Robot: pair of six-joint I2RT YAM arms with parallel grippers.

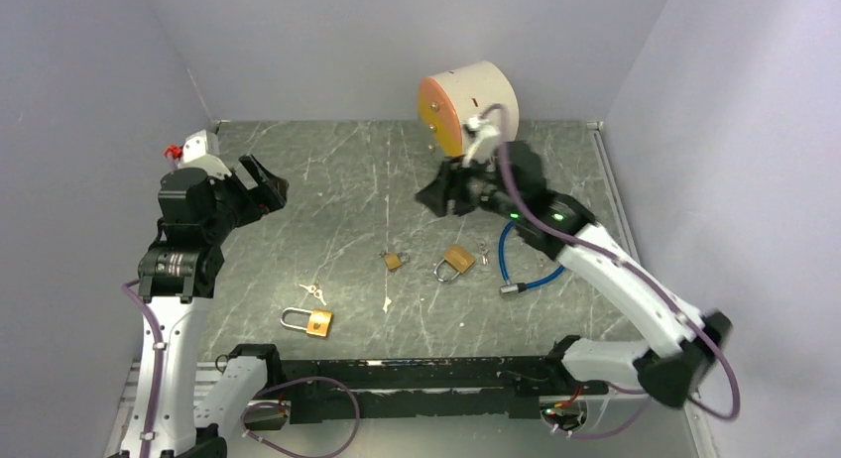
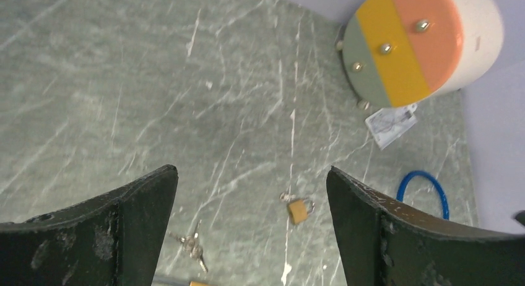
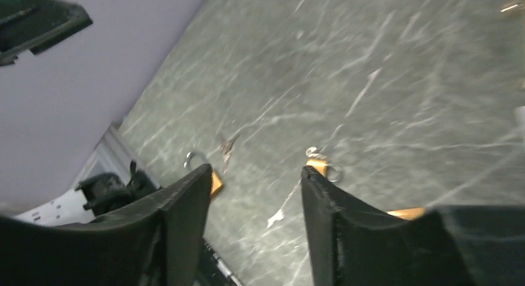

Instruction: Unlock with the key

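Observation:
Three brass padlocks lie on the grey marbled table: a small one [image 1: 394, 261], a medium one [image 1: 455, 261] and a larger one [image 1: 308, 322]. A bunch of keys [image 1: 313, 292] and a single key [image 1: 387, 304] lie between them. My left gripper [image 1: 263, 185] is open and empty, raised at the far left; its view shows the small padlock [image 2: 299, 210] and the keys [image 2: 191, 247] below the gripper [image 2: 251, 170]. My right gripper [image 1: 443, 195] is open and empty above the table's middle; its view shows the small padlock [image 3: 319, 164] beyond the gripper [image 3: 257, 169].
A white drum with an orange, yellow and grey face [image 1: 466, 106] stands at the back, a white tag [image 2: 390, 123] beside it. A blue cable lock [image 1: 526, 270] lies at the right. More keys [image 1: 483, 250] lie beside the medium padlock. Walls close in on three sides.

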